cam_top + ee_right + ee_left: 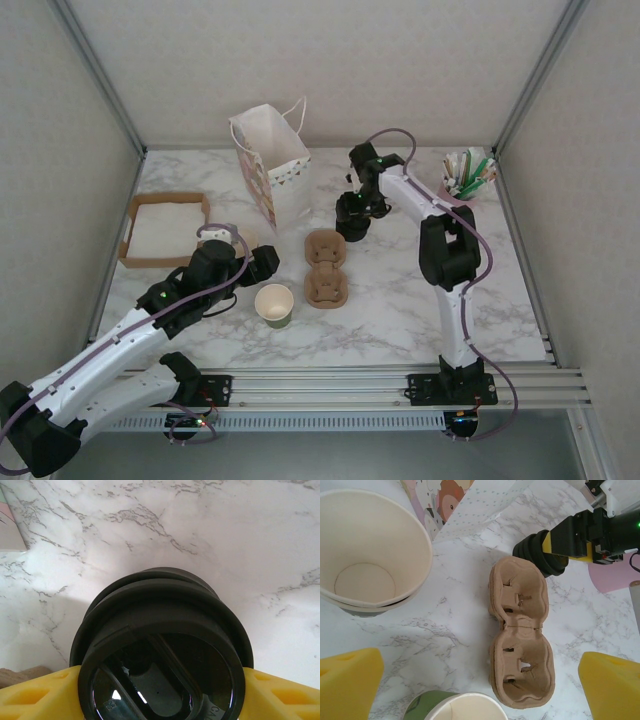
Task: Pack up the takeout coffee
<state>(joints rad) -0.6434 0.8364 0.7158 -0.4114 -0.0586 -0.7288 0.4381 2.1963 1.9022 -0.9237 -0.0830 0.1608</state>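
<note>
Right jaws are part-closed on the black lid (160, 610), yellow pads (37, 695) against its rim on both sides, at the far side of the worktop (400, 300), right of the paper bag (270, 160). Left jaws are spread fully and hold nothing, pads (350, 680) hanging over the worktop left of the cardboard carrier (520, 645). The takeout coffee cup (275, 305) stands upright and lidless, just left of the carrier's near end and well apart from the lid; it looks empty from above. Risks, as I judge them:

- A second dark rim shows right behind the gripped lid in the right wrist view, so two nested lids may come up together. That would leave a lid that won't seat.
- The grip is on the rim only, so the lid could tilt or pop out in transit.
- The carrier lies between lid and cup, so a low pass could clip it and shove it into the cup.
- The cup is light and nothing steadies it. An off-centre press with the lid could tip it, skid it or buckle the rim.
- A lidless stack of cups (370, 555) sits near the left jaws and looks alike, so the lid could go on the wrong cup.
- The bag leans and its mouth looks narrow, so an arm brushing it could knock it over before packing.
</note>
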